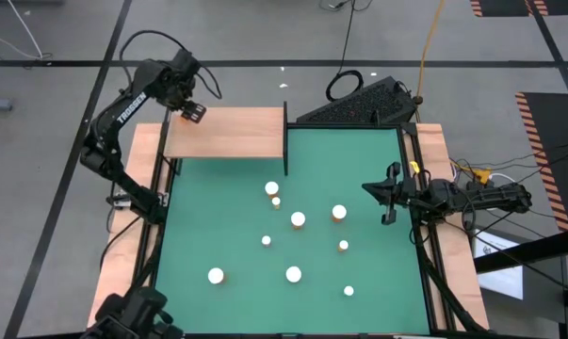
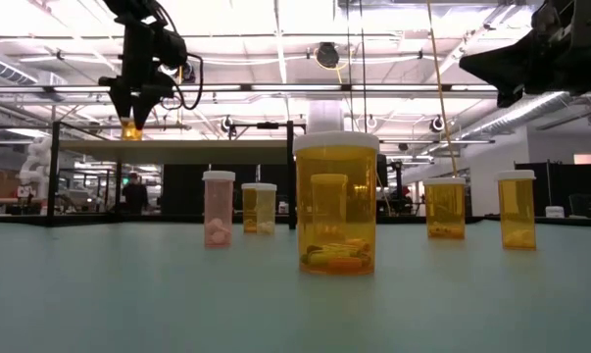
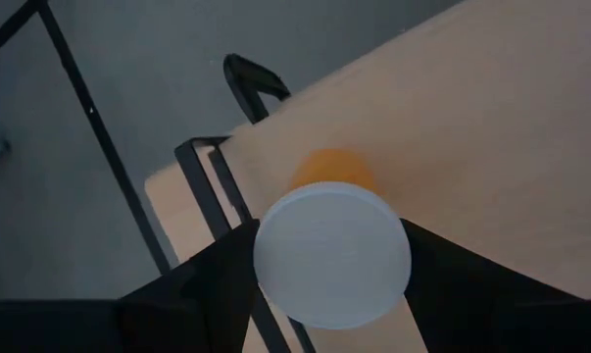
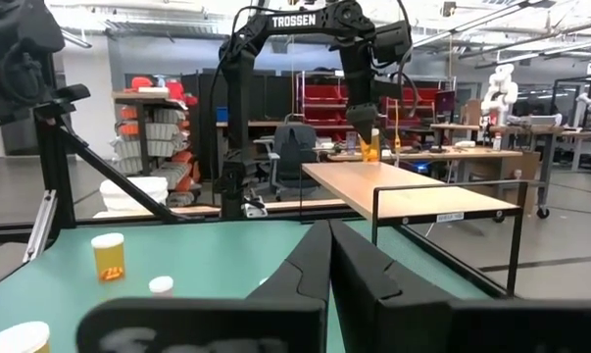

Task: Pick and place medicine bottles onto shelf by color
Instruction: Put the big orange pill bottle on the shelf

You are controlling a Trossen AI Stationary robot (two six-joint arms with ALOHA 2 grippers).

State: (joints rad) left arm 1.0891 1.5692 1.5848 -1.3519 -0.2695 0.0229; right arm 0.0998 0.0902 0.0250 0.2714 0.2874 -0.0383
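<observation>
At the shelf's far left corner: left gripper (image 1: 191,113) over the light wooden shelf (image 1: 236,134), jaws pinching an orange medicine bottle (image 3: 331,245) under its white cap; bottle base low over the board, contact not clear.

On the shelf: bare wood apart from the held bottle; thin black posts at the edges, one tall post (image 1: 285,139) at the right end.

On the green mat (image 1: 378,273): nine white caps counted from above, loosely scattered through the middle, all upright.

Count by size: five broader caps, four small ones.

Broad caps: (image 1: 272,188), (image 1: 299,219), (image 1: 339,213), (image 1: 216,276), (image 1: 293,274).

Small caps: (image 1: 276,201), (image 1: 266,240), (image 1: 344,245), (image 1: 348,291).

Contents, seen from worktop height: nearest orange bottle (image 2: 336,203) with mixed capsules at the bottom; pink-tinted bottle (image 2: 219,209) with pale pills; another orange bottle (image 2: 516,209) with a few pale pills; the rest too far to tell.

Right side: right gripper (image 1: 385,194) raised at the mat's right edge, well apart from every bottle, jaws pressed together.

Open room: wide bare mat along the left edge, the right edge and the near edge; clear strip between the shelf front and the nearest caps.

Beyond the far edge: black speckled wedge-shaped panel, yellow cable (image 1: 432,47) trailing past it.
</observation>
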